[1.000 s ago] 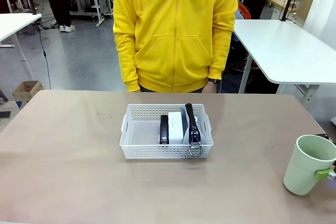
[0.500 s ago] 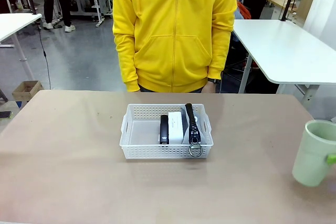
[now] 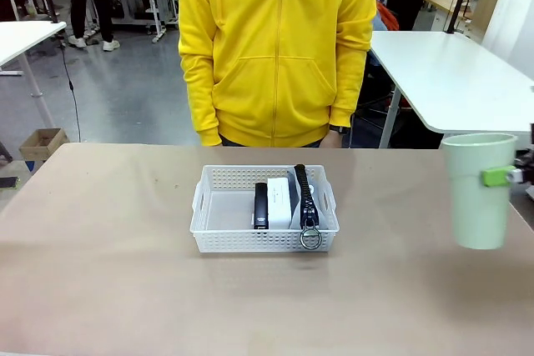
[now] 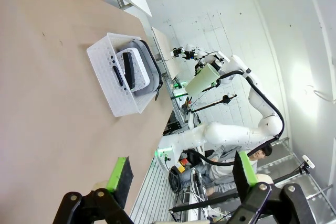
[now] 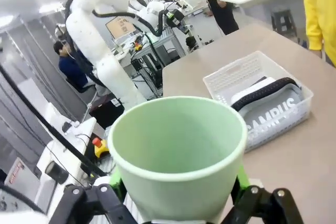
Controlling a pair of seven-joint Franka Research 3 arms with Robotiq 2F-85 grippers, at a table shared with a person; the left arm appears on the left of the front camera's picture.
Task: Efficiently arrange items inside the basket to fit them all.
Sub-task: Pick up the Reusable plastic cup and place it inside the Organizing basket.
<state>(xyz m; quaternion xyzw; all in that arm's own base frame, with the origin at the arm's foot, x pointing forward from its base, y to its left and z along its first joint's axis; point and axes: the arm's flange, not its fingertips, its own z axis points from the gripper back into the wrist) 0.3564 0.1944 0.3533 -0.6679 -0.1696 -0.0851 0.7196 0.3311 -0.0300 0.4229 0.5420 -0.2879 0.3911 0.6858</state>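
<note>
A shallow white basket point(image 3: 264, 216) sits mid-table in front of a person in a yellow hoodie point(image 3: 278, 47). Inside it, packed toward its right half, a grey pouch point(image 3: 305, 198) stands on edge with its ring pull at the near wall, a small white box point(image 3: 279, 202) beside it and a slim black stapler point(image 3: 261, 204) next, leaving the left half bare, likely as room for the last item. The right gripper point(image 5: 176, 184) pinches the pale green cup point(image 3: 479, 189) upright in the air, well right of the basket. The left gripper point(image 4: 181, 174) hangs with fingers spread, holding nothing.
</note>
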